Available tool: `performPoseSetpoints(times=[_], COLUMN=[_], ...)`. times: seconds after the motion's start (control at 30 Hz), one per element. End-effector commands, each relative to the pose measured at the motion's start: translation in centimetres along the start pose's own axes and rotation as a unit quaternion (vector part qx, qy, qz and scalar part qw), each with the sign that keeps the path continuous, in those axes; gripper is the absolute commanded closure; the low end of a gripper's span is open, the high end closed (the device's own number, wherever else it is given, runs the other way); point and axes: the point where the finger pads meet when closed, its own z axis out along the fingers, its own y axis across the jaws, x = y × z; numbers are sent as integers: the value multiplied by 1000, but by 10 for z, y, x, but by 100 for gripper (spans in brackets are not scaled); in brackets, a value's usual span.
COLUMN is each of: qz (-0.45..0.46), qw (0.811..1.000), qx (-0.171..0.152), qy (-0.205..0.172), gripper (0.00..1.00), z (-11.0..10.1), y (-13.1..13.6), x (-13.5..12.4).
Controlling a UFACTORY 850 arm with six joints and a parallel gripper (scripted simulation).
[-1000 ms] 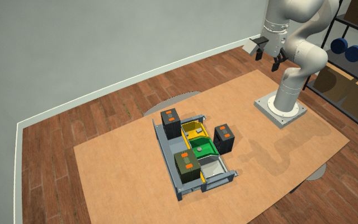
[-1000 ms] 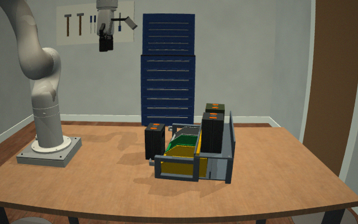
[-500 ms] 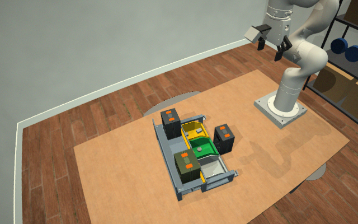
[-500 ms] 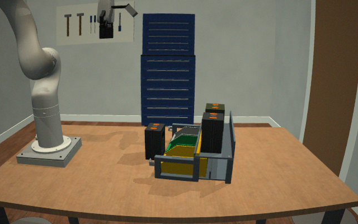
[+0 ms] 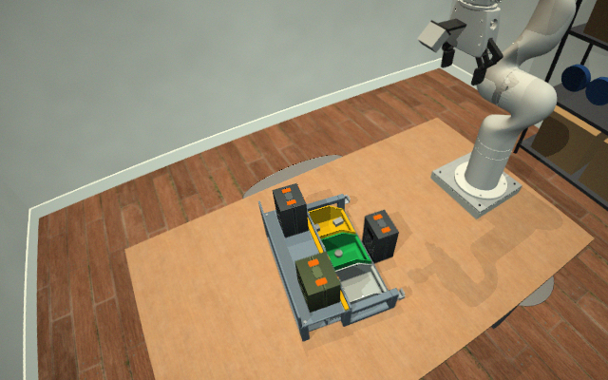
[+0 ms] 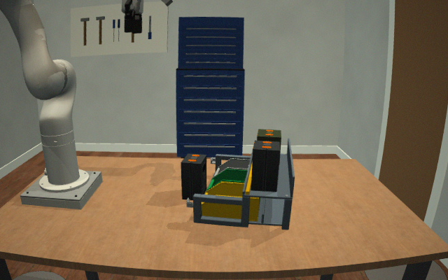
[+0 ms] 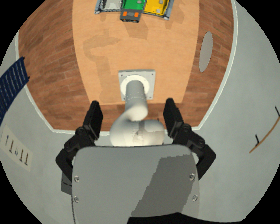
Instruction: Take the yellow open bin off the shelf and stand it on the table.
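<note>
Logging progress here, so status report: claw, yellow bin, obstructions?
Black claw open, raised. Yellow open bin on shelf. Black boxy case standing near shelf front, possible obstruction.
</note>
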Motion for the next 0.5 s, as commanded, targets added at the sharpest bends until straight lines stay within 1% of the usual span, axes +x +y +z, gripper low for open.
performPoseSetpoints(times=[0.0, 0.23, 0.4, 0.47], qz=[0, 0, 0, 0], qw=[1000, 1000, 1000, 1000], qx=[0, 0, 0, 0], qy=[-1, -1, -1, -1], gripper=[0, 0, 0, 0], z=[-3, -3, -53, -53], y=[0, 0, 0, 0], x=[0, 0, 0, 0])
